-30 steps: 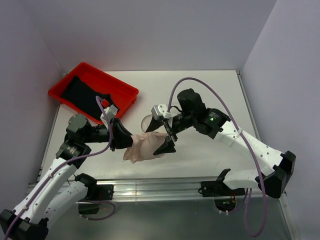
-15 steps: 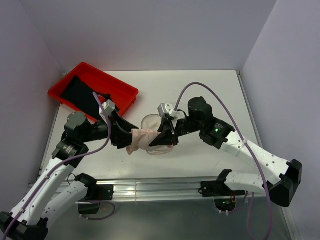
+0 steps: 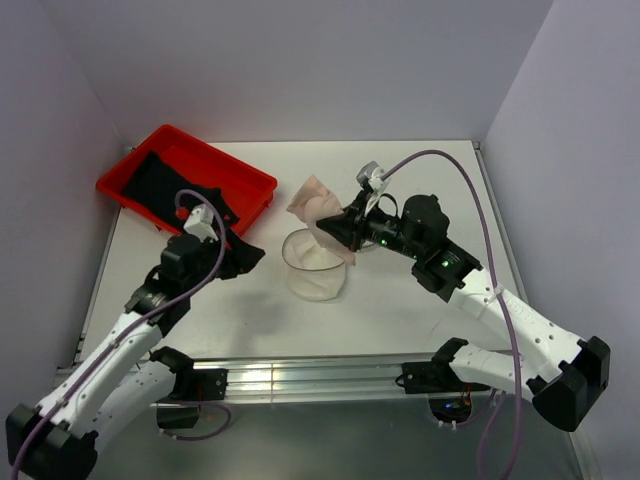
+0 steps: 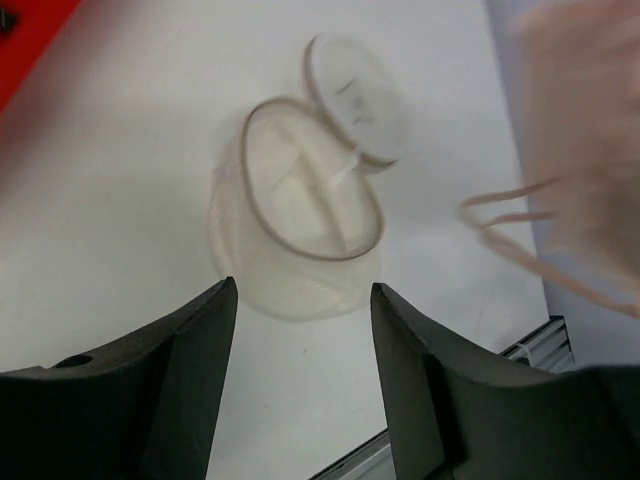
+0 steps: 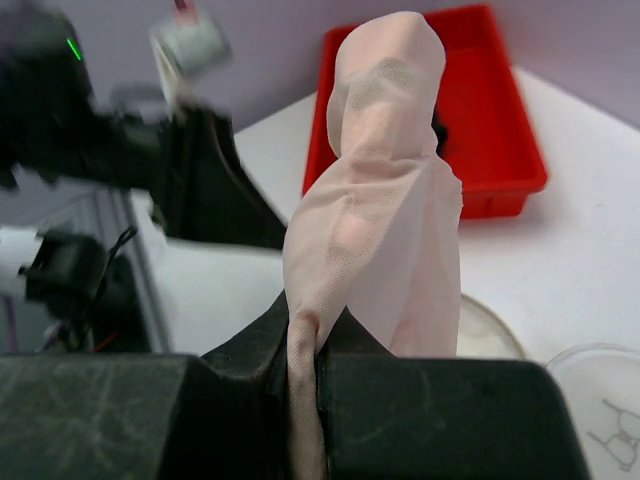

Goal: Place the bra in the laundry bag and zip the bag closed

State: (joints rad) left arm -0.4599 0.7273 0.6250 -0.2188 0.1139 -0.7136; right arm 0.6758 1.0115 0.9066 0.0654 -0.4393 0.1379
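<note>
The pale pink bra (image 3: 314, 199) hangs in the air just behind the laundry bag (image 3: 314, 270), which stands open on the table as a white mesh drum. My right gripper (image 3: 336, 229) is shut on a bunched fold of the bra (image 5: 385, 200), pinched between its black jaws (image 5: 305, 335). The left gripper (image 3: 247, 257) is open and empty, left of the bag. In the left wrist view the open bag (image 4: 300, 215) and its flipped-back round lid (image 4: 358, 100) lie beyond the left gripper (image 4: 300, 292), and the bra (image 4: 590, 150) is a blur at the right.
A red plastic tray (image 3: 252, 179) holding a black cloth (image 3: 170, 190) sits at the back left. It also shows behind the bra as a red tray (image 5: 480, 110). The left arm (image 5: 150, 150) is close on the left in the right wrist view.
The left gripper opened, let go of the bra and drew back to the left. The right gripper shut on the bra and moved it back, behind the bag.
</note>
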